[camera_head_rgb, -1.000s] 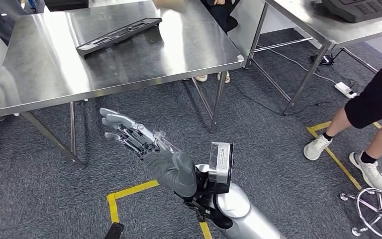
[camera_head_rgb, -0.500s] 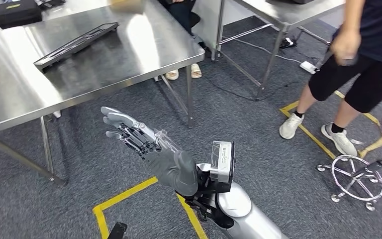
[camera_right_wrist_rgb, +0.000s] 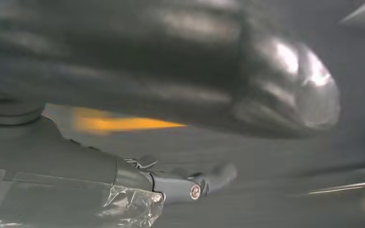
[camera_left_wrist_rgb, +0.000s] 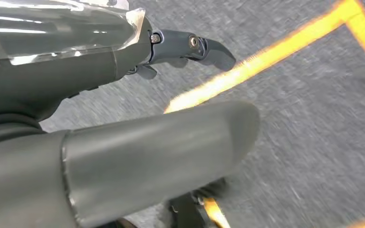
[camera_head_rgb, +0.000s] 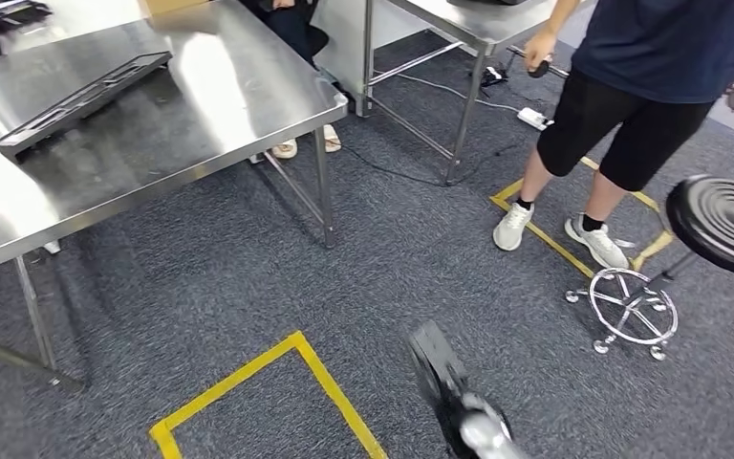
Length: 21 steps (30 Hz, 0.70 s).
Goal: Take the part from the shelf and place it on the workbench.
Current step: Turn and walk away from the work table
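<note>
A long black part (camera_head_rgb: 81, 100) lies flat on the steel workbench (camera_head_rgb: 210, 124) at the upper left of the head view. Low in that view my right arm (camera_head_rgb: 454, 402) shows as a dark blur above the carpet. In the right wrist view my right hand (camera_right_wrist_rgb: 123, 156) hangs over the floor, thumb (camera_right_wrist_rgb: 247, 85) and a dark finger (camera_right_wrist_rgb: 190, 187) apart with nothing between them. The left wrist view has my left hand (camera_left_wrist_rgb: 123, 142) above carpet and yellow tape, its thumb (camera_left_wrist_rgb: 171, 147) clear of the fingers (camera_left_wrist_rgb: 195, 47), holding nothing.
A person (camera_head_rgb: 631, 76) in dark clothes stands at the right beside a black stool (camera_head_rgb: 726, 210). A second steel table (camera_head_rgb: 459, 19) is behind, with a power strip (camera_head_rgb: 533, 117) under it. Yellow tape (camera_head_rgb: 268, 382) marks the grey carpet. Someone's sandalled feet (camera_head_rgb: 301, 145) show beyond the workbench.
The camera has swung right, so the workbench slid left and the person and stool came more fully into view. My raised right hand has dropped low in the head view.
</note>
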Motion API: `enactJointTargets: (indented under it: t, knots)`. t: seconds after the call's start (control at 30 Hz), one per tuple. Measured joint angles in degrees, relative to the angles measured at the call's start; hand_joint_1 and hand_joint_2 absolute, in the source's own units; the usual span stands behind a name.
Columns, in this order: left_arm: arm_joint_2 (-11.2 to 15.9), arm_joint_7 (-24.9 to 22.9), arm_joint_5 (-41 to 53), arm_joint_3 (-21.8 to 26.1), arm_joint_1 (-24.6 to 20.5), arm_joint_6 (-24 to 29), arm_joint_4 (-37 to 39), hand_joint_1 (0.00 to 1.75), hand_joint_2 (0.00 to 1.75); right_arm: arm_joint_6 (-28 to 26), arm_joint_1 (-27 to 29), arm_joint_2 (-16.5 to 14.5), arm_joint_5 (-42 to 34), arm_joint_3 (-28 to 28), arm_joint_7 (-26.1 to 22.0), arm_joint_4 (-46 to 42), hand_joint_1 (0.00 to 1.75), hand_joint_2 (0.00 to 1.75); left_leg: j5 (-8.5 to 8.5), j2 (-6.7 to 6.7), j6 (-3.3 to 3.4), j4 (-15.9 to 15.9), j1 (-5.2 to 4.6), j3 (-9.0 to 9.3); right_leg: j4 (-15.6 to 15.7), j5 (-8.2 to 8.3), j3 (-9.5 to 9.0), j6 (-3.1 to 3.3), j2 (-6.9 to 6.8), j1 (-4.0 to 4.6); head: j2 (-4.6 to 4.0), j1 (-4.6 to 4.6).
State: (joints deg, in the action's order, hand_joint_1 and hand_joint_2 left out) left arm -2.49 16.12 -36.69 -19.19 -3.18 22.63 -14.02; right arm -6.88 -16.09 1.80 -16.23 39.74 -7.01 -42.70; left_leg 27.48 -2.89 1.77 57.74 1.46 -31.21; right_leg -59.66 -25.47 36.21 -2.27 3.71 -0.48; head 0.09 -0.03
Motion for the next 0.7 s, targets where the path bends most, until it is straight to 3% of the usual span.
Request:
enactJointTargets:
  t: [0.07,0.1,0.17,0.2,0.23,0.3,0.37,0.43,0.47,0.53,0.6,0.63,0.67,0.7]
  knots:
    - [0.02,-1.0,-0.03,0.67,0.24,-0.26,0.22,0.0,0.0,-2.22,3.2,0.48,-2.02,-1.96,4.78,7.9,0.0,0.0,0.04,1.63,0.45,-0.2,-0.02,0.01,-6.45,-3.01,3.36,0.22,-2.14,0.05,0.0,0.03]
    - [0.0,-1.6,-0.19,0.92,0.28,-0.31,0.29,0.0,0.0,-3.16,5.23,0.73,-3.23,-3.19,7.62,11.87,0.0,0.0,0.17,2.37,0.57,-0.2,-0.03,0.03,-10.47,-4.59,5.36,0.22,-2.57,-0.04,0.0,0.05]
    - [0.05,-2.43,-0.66,1.27,0.42,-0.3,0.33,0.0,0.0,-3.95,9.84,1.26,-5.67,-5.63,12.99,18.3,0.0,0.0,0.52,3.53,0.59,-0.18,-0.01,0.16,-14.49,-5.71,7.31,-0.3,-2.98,-0.36,0.0,0.1]
    - [0.09,-2.59,-1.04,1.47,0.52,-0.27,0.34,0.0,0.0,-3.77,11.84,1.61,-6.71,-6.7,15.03,20.64,0.0,0.0,0.71,4.17,0.42,-0.17,0.04,0.29,-12.91,-4.98,6.49,-0.81,-3.29,-0.5,0.0,0.16]
    - [0.13,-2.62,-1.36,1.64,0.62,-0.26,0.34,0.0,0.0,-3.51,13.42,1.91,-7.62,-7.68,16.51,22.54,0.0,0.0,0.95,4.93,0.15,-0.16,0.1,0.49,-9.11,-3.63,4.53,-1.34,-4.07,-0.59,0.0,0.21]
    - [0.27,-2.15,-2.11,1.97,0.83,-0.53,0.35,0.0,0.0,-3.03,14.9,2.06,-9.18,-9.45,18.4,25.33,0.0,0.0,1.75,6.82,-0.65,-0.13,-0.26,0.98,-1.08,-1.02,-0.05,-1.76,-7.43,-0.48,0.0,0.42]
    - [0.51,-0.91,-2.72,2.18,1.15,-1.43,0.33,0.0,0.0,-2.87,15.46,1.66,-10.31,-10.93,19.32,27.1,0.0,0.0,2.68,8.61,-1.46,-0.26,-0.73,1.79,1.58,-0.1,-1.89,-1.08,-9.03,-0.37,0.0,0.27]
    - [0.74,0.41,-3.4,2.27,1.61,-2.22,0.07,0.0,0.0,-2.88,16.11,1.22,-11.04,-12.15,19.63,28.65,0.0,0.0,3.31,10.09,-2.14,-0.49,-0.59,2.83,1.39,-0.11,-1.94,-0.18,-7.39,-0.49,0.0,-0.1]
    - [0.85,0.77,-3.86,2.28,1.92,-2.28,-0.15,0.0,0.0,-2.89,16.43,0.99,-11.23,-12.66,19.62,29.28,0.0,0.0,3.88,9.81,-2.45,-0.16,-0.38,3.11,1.43,-0.14,-2.02,0.23,-6.65,-0.65,0.0,-0.22]
    - [0.97,0.73,-5.04,2.29,2.77,-1.77,-0.48,0.0,0.0,-2.89,16.64,0.68,-11.2,-13.36,19.45,30.13,0.0,0.0,6.94,6.83,-2.78,3.97,-0.08,1.7,1.55,-0.09,-2.11,1.12,-5.16,-0.86,0.0,-0.47]
    - [1.0,0.27,-5.95,2.35,3.54,-1.17,-0.52,0.0,0.0,-2.88,16.62,0.59,-10.85,-13.64,19.32,30.67,0.0,0.0,11.16,3.7,-2.64,11.81,-0.07,-2.05,1.54,-0.08,-2.03,1.82,-3.76,-0.58,0.0,-0.58]
    - [1.01,0.07,-6.22,2.38,3.78,-1.0,-0.52,0.0,0.0,-2.88,16.57,0.58,-10.69,-13.68,19.28,30.87,0.0,0.0,12.25,3.16,-2.52,14.92,-0.11,-3.75,1.53,-0.05,-2.0,2.05,-3.01,-0.37,0.0,-0.61]
    - [1.02,-0.04,-6.32,2.41,3.92,-0.91,-0.52,0.0,0.0,-2.88,16.54,0.55,-10.56,-13.69,19.26,31.04,0.0,0.0,12.08,2.9,-2.34,16.13,-0.15,-4.6,1.52,-0.02,-2.01,2.15,-2.21,-0.19,0.0,-0.6]
    - [1.03,-0.1,-6.37,2.43,3.99,-0.88,-0.52,0.0,0.0,-2.88,16.53,0.51,-10.47,-13.69,19.24,31.18,0.0,0.0,10.78,2.72,-2.1,15.24,-0.19,-4.44,1.51,0.01,-2.07,2.18,-1.41,-0.03,0.0,-0.6]
